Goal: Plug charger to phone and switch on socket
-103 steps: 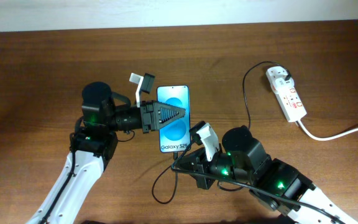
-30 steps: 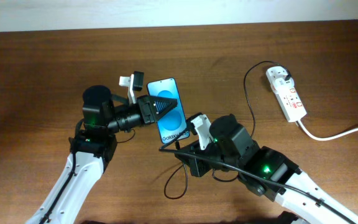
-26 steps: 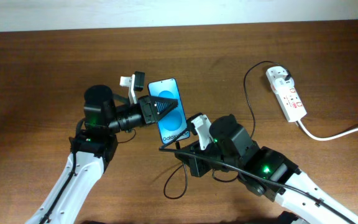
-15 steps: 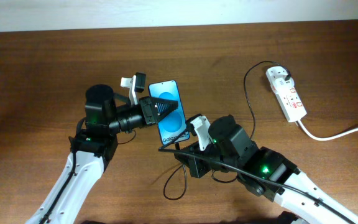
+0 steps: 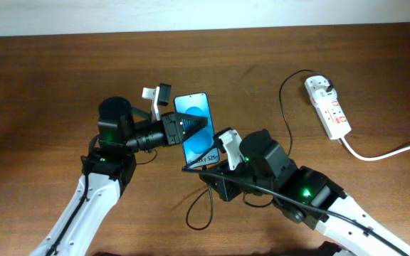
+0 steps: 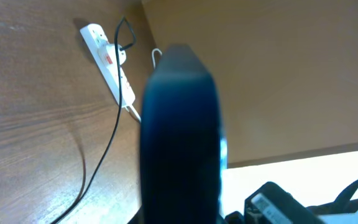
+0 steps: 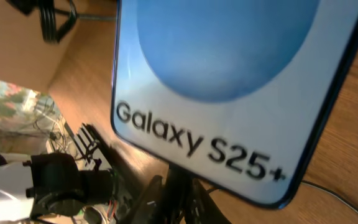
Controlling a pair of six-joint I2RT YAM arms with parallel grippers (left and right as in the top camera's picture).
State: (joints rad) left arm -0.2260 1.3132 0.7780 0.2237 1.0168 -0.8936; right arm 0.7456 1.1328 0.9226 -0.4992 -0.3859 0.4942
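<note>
Overhead view: the left gripper [image 5: 193, 129] is clamped across the middle of a slim rectangular smartphone [image 5: 192, 107] with a glowing blue screen and dark edges. One black triangular finger lies over the glass. The smartphone seems lifted off the brown wooden table [image 5: 41, 71] and turned so its bottom edge faces the other arm. This looks meant to steady it and offer up the charging port. The left wrist view has a dark blurred shape down its middle and adds nothing about the grip.

The right gripper [image 7: 171, 194] sits just under that bottom edge, below the dark "Galaxy S25+" lettering. Its jaws stand narrow around a slender dark piece, which I take to be the connector tip of the long thin black charger cable [image 5: 284, 114]. The tip seems to have entered the port, though the join is hidden.

Farther out, the charger cable loops on the table beneath the right arm, then runs up and to the right. It ends at a white plug head [image 5: 319, 85] seated in the end outlet of a white elongated power strip [image 5: 331, 110], which lies well apart from the smartphone. The red switch marks are too small to tell whether any is on. A thick white cord [image 5: 386, 151] leaves the power strip toward the right edge.

With the plug head already seated, only pressing the switch appears to remain.
</note>
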